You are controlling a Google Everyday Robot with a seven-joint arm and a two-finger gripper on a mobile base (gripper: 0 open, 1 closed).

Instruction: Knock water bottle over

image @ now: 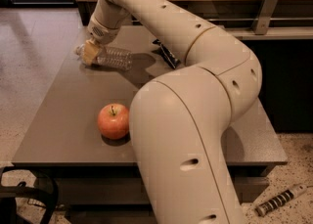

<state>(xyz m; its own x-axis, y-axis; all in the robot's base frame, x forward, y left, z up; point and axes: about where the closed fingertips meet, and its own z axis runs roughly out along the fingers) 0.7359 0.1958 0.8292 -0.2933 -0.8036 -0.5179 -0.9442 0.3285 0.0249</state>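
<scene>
Currently the water bottle [115, 57] lies on its side near the far left corner of the desk [63, 110], long axis roughly parallel to the far edge. The gripper [90, 52] sits at the bottle's left end, touching or just beside it; whether it is open or closed cannot be told. By this position, the knock-over looks complete.

Hazards:
- The bottle is round and ribbed and may roll. A further push from the gripper could send it over the left or far edge.
- If the gripper catches the bottle on withdrawal, the bottle may be dragged.
- The arm's large lower link overhangs the near right area, just beside the apple [113, 121]. A sideways swing could drive the apple toward the near edge.

Containers: the bottle is the only one. Its wall is clear; no liquid level is discernible, and the cap end is hidden by the gripper.
</scene>
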